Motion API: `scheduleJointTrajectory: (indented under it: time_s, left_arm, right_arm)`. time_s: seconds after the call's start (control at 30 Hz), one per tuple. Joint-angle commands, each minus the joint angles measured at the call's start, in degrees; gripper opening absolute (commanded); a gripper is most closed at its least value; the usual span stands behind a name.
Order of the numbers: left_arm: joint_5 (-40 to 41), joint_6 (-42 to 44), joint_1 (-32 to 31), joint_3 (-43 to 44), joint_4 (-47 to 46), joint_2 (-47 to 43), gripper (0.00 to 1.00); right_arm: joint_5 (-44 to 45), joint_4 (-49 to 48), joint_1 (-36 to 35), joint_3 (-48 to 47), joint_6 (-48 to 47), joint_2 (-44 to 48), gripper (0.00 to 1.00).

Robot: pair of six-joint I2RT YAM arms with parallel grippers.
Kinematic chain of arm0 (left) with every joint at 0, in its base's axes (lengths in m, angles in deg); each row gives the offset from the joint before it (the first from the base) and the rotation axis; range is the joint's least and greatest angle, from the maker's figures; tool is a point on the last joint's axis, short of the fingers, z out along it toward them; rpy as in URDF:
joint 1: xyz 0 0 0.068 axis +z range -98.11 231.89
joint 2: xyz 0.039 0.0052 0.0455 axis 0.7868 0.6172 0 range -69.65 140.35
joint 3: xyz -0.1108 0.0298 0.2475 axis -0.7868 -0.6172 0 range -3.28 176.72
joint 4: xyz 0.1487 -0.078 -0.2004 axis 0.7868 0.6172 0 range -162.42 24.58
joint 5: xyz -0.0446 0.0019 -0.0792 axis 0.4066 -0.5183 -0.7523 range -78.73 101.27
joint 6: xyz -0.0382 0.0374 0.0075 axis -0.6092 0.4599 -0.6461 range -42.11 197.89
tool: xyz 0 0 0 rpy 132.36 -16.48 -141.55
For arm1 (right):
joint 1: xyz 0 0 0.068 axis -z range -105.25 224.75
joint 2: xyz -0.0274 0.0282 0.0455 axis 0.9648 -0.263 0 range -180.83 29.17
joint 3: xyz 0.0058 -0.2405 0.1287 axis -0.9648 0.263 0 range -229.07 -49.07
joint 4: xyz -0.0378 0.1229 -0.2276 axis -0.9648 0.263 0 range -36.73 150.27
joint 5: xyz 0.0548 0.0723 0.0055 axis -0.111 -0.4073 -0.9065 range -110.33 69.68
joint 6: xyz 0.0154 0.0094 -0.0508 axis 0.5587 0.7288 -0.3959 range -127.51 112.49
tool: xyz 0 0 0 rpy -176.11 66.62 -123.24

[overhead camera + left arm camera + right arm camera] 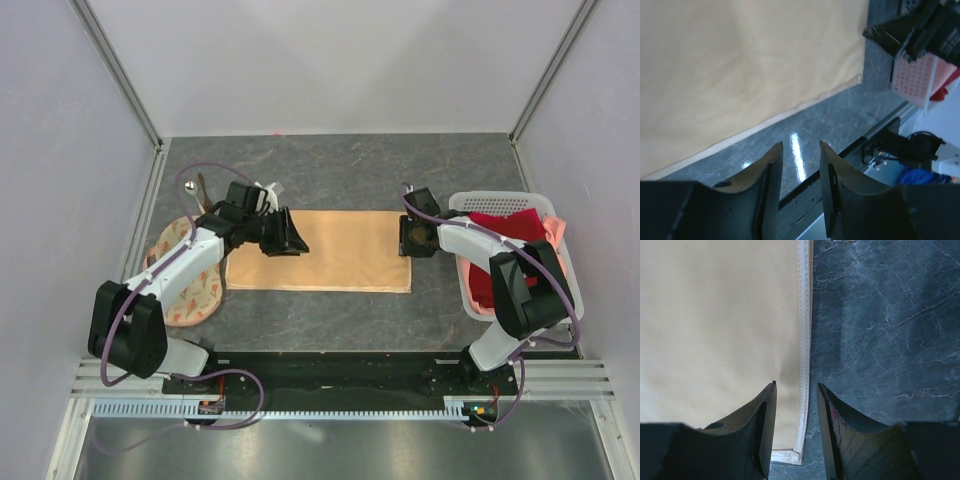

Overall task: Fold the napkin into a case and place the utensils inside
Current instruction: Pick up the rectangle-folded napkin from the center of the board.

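The peach-orange napkin (340, 252) lies flat as a wide rectangle in the middle of the table. My left gripper (292, 240) hangs over its left end; in the left wrist view the gripper (801, 147) is open with nothing between its fingers, and the napkin (740, 70) lies beyond them. My right gripper (410, 238) is at the napkin's right edge. In the right wrist view that gripper (796, 386) is open, its fingers either side of the napkin's white stitched hem (805, 340) near a corner. The silver spoon (189, 186) and brown stick (203, 188) lie at the far left.
A round cream cloth with orange print (186, 285) lies under the left arm. A white lattice basket (468, 290) holding a dark red cloth (505, 232) stands at the right, close behind the right arm. Grey walls enclose the dark marbled table (340, 170).
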Motion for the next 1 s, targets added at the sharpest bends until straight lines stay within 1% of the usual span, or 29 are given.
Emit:
scheduleJointTrajectory:
  time_s: [0.0,0.13,0.3,0.4,0.57,0.6,0.7,0.73,0.97]
  left_arm:
    - [-5.1,0.7,-2.6,-3.1,-4.4,-2.2,0.43]
    - [-6.6,1.0,-3.8,-4.0,-4.9,-3.3,0.43]
    - [-7.9,1.4,-3.9,-3.7,-4.9,-4.5,0.43]
    - [-7.7,1.5,-3.9,-3.5,-4.9,-5.2,0.43]
    - [-7.4,1.6,-3.9,-3.0,-4.9,-5.5,0.43]
    - [-7.4,1.5,-3.9,-3.0,-4.9,-5.5,0.43]
    - [-7.5,1.4,-3.9,-3.0,-4.9,-5.9,0.43]
    - [-7.5,1.3,-3.9,-3.0,-4.9,-6.0,0.43]
    - [-7.2,1.0,-3.7,-3.5,-4.5,-5.4,0.43]
  right_arm:
    - [2.4,1.7,-0.2,-3.2,0.9,-1.9,0.45]
    - [2.4,1.6,-0.2,-3.8,1.4,-3.2,0.45]
    - [5.2,1.4,-0.8,-2.7,2.6,-4.4,0.44]
    - [8.7,1.6,-1.8,-2.1,3.2,-5.2,0.41]
    - [9.6,1.0,-2.9,-1.1,4.1,-7.5,0.36]
    - [9.6,0.7,-2.9,-0.6,4.1,-7.6,0.34]
    - [7.5,-2.4,-2.8,1.1,3.3,-7.3,0.3]
    - [5.3,-3.9,-2.8,1.5,2.7,-7.3,0.29]
    - [-1.9,-7.4,-2.3,2.0,-1.6,-7.7,0.24]
